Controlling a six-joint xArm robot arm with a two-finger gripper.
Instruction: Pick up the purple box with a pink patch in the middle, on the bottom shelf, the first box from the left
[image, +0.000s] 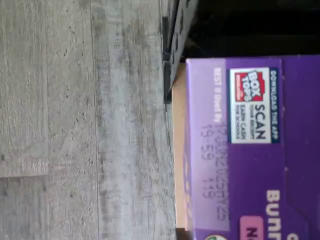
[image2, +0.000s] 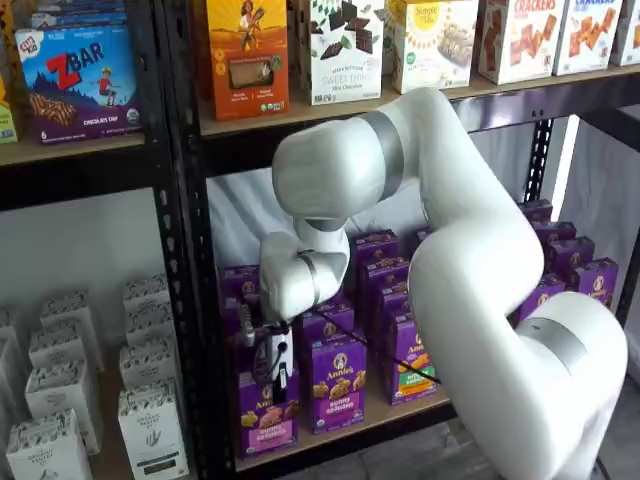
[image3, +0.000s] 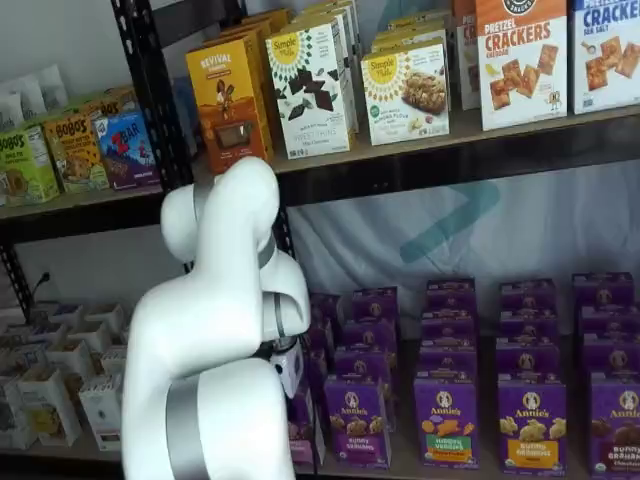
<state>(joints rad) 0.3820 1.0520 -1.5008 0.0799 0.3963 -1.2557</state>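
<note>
Reading the wrist view, we find the purple box (image: 250, 150) top flap's print; a shelf view shows the gripper (image2: 272, 385) at it, apparently touching, its grip undeterminable.

Purple box (image3: 303, 425) mostly behind arm (image3: 215, 340)

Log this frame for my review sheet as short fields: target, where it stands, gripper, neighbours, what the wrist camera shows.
target: purple box, pink band on its front
place: front of the bottom shelf, upright
gripper: gripper down at the box's top; grip cannot be told
neighbours: more purple cartons beside and behind
wrist view: box's purple top flap with a Box Tops label, grey floor beyond
</note>
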